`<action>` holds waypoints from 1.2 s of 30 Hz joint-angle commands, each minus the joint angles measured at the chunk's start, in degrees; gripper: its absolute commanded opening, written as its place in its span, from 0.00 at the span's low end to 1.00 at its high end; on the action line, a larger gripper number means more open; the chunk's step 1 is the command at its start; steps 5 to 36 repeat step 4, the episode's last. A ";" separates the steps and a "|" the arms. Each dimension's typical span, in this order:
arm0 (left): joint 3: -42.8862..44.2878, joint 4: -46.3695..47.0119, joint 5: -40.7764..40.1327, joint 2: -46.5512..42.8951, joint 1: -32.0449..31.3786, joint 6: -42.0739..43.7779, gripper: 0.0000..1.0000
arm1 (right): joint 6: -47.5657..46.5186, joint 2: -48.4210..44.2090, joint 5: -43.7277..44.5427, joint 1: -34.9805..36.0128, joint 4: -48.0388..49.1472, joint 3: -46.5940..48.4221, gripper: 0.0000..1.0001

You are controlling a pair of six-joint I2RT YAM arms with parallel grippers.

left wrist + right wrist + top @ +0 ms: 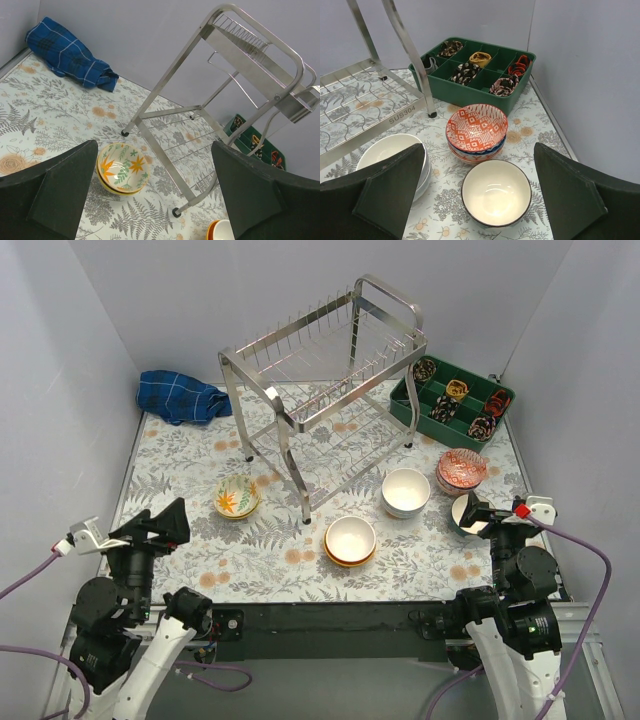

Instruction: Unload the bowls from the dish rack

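Rack (330, 390) looks empty, 2 tiers bare far as I can see. Bowls all down on table (180, 455):
- floral bowl (237, 497) left of rack's front leg
- orange stack (350, 540) near front edge
- white bowl (406, 492) and red stack (461, 471) right of rack
- cream bowl (495, 192) just beside red stack

Left gripper (160, 523) spread wide, holding nothing. Right gripper (480, 512) same, over cream bowl. Basically done imo.

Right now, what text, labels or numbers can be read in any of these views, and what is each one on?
"SUS304": on the flat lower rail of the dish rack, seen from the right wrist.
No other lettering can be read in any view.
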 commanded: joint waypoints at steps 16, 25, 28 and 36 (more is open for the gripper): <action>-0.26 0.32 -0.19 -0.52 0.00 0.28 0.98 | -0.43 -11.83 1.55 0.60 0.83 0.27 0.99; -0.26 0.32 -0.19 -0.52 0.00 0.28 0.98 | -0.43 -11.83 1.55 0.60 0.83 0.27 0.99; -0.26 0.32 -0.19 -0.52 0.00 0.28 0.98 | -0.43 -11.83 1.55 0.60 0.83 0.27 0.99; -0.26 0.32 -0.19 -0.52 0.00 0.28 0.98 | -0.43 -11.83 1.55 0.60 0.83 0.27 0.99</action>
